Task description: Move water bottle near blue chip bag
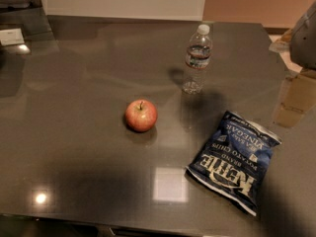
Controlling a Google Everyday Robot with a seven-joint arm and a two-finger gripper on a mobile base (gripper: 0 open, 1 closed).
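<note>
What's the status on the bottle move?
Grey shape at right edge looks like the tool. Upright water bottle at back, apart from blue chip bag. Red apple off left, not between them.

One camera looks steeply down across the table (69,83) from its near edge, tool (307,33) at upper right.

The chip bag (234,161) on the counter (74,132) carries white lettering, upside down in this view: a large "KETTLE" with "BRAND" beside it, then "POTATO CHIPS" and "VINEGAR". The bottle (197,58) has a dark label too blurred to read. The grey end effector (305,33) at the right edge shows no readable text.
</note>
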